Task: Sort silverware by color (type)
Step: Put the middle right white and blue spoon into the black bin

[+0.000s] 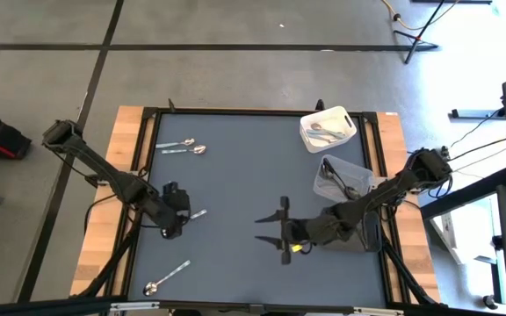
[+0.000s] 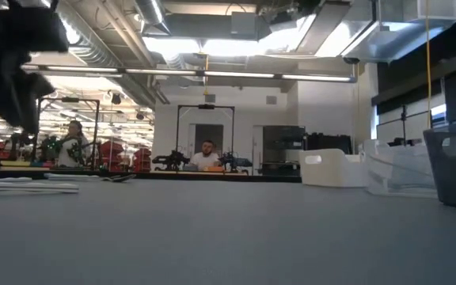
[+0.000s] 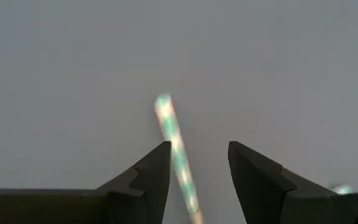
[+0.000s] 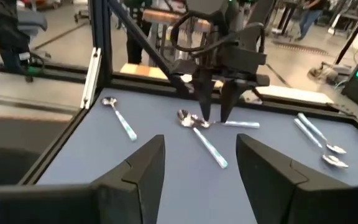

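On the left side of the grey counter [image 1: 235, 184] we see the left hand [image 1: 170, 230] pointing down at a slant over a silver spoon [image 1: 196, 214], its fingers parted a little with the spoon's handle running between them; in the left wrist view that handle [image 3: 178, 149] lies in the gap, touching neither finger [image 3: 146, 174], so the hand is narrowly open and holds nothing. From the right wrist view we see the same left hand [image 4: 215, 118] with its fingertips some way above the counter, standing over the bowl end of the spoon [image 4: 201, 134]. Another spoon [image 1: 167, 276] lies alone near the front left corner of the counter, and a pair of spoons [image 1: 181, 147] rests side by side near the back left edge. Toward the middle front of the counter the right hand [image 1: 281, 230] hovers with its fingers partly open and empty, pointing toward the left arm. At the back right stands a white bin [image 1: 328, 128] with silver pieces inside, and just in front of it a clear bin [image 1: 342, 176] holding dark pieces. In the low view we see the white bin [image 2: 332, 169] at the right, and people far off in the room behind the counter.
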